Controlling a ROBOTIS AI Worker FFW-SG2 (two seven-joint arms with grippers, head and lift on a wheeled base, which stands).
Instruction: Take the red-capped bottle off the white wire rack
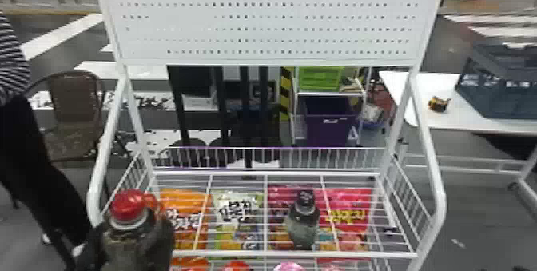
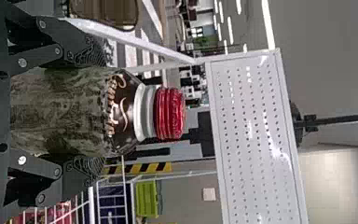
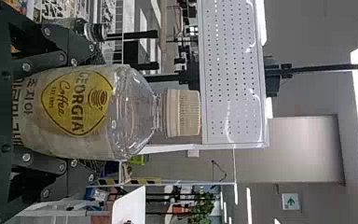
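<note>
Though wide, pincer round red-capped bottle

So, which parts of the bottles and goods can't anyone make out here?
- Red-capped plastic bottle: its base, head view, cut off by the bottom edge.
- Clear beige-capped bottle: its base, right wrist view, hidden by the black gripper.
- Small black-capped bottle: its label, head view, blurred.
- Lowest colourful packets: head view, cut off by the bottom edge.

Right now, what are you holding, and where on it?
The left claw holds the red-capped bottle by its body, below the neck; the right claw holds the beige-capped bottle there too.
</note>
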